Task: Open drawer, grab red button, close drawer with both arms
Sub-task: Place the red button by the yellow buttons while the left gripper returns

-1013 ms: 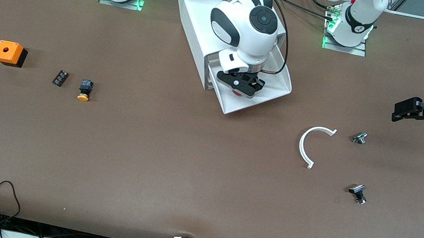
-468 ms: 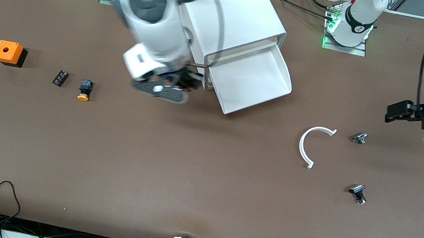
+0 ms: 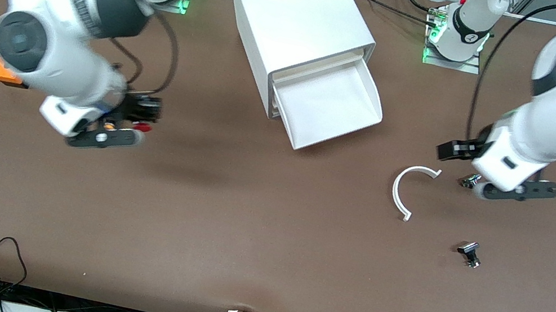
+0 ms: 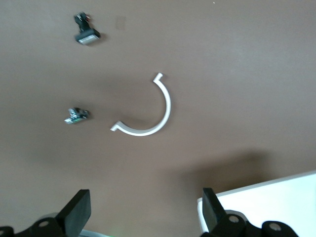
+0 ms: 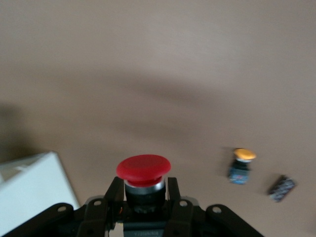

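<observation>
Right hand (image 3: 139, 117) — button (image 5: 143, 170) — farther from drawer (image 3: 330, 105)

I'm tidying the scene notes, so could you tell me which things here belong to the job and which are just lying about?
Job:
- drawer, open, nothing in it
- button, clamped in the right gripper
- left gripper, open over the table
- cabinet

Lying about:
- yellow-capped button
- orange box
- white curved piece
- two small metal parts

The right gripper (image 5: 143, 197) hangs in the air over the table toward the right arm's end, its fingers (image 5: 114, 193) clamped on the button (image 5: 143, 170), while the left gripper (image 4: 143, 212) hovers with its fingers (image 4: 79, 210) spread wide apart.
</observation>
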You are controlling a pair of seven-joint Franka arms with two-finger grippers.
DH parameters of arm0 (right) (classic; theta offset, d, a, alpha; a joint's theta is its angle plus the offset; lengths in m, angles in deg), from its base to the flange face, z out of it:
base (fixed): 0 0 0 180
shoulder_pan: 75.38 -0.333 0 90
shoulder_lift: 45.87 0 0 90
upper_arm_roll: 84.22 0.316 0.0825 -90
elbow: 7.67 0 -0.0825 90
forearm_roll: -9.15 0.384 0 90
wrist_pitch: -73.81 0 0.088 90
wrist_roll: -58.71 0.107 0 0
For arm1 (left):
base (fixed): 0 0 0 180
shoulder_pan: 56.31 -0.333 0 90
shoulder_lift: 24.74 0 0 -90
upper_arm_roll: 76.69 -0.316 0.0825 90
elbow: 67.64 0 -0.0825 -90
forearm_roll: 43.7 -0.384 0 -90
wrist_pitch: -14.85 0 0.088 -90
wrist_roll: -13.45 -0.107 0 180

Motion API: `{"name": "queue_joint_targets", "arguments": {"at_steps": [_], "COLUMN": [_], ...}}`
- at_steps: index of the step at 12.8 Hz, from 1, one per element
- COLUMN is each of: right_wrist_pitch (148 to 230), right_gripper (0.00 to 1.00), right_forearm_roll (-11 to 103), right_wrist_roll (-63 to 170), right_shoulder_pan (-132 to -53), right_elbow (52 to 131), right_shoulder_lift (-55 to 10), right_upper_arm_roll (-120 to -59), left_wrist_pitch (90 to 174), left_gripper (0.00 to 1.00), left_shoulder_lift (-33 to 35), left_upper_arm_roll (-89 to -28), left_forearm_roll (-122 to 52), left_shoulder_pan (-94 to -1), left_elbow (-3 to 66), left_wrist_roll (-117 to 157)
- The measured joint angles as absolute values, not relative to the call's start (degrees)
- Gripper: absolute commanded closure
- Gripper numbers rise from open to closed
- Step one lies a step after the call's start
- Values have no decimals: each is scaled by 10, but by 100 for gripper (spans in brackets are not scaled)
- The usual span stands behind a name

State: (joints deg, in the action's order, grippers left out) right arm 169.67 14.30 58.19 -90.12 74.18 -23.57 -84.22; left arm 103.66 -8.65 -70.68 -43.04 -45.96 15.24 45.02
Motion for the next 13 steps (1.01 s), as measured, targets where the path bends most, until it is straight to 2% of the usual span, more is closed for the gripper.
{"name": "queue_joint_targets", "arguments": {"at_steps": [3,7,9,13], "right_wrist_pitch": [1813,2052,2121,2187], "right_gripper": [100,100,100,99], "right_forearm_roll": [133,131,131,131], "right_wrist_roll": [450,365,353,332], "right_shoulder_pan": [-828,-805,-799,-780], "right_elbow": [862,1033,1071,1080], "right_shoulder_lift": [-253,-238,-216,-168], "right_upper_arm_roll": [-852,-876,-877,-878], "left_wrist_pitch": [1098,1206,1242,1307], "left_gripper": [1,1,1,1], "left_shoulder_lift": [-48,-4,12,36], "left_upper_arm_roll": [-704,-702,-702,-701], "left_forearm_roll": [-430,-430,-430,-430], "left_shoulder_pan": [-405,-354,-341,-314], "left_elbow": [167,209,226,254], "left_wrist_roll": [566,658,678,722]}}
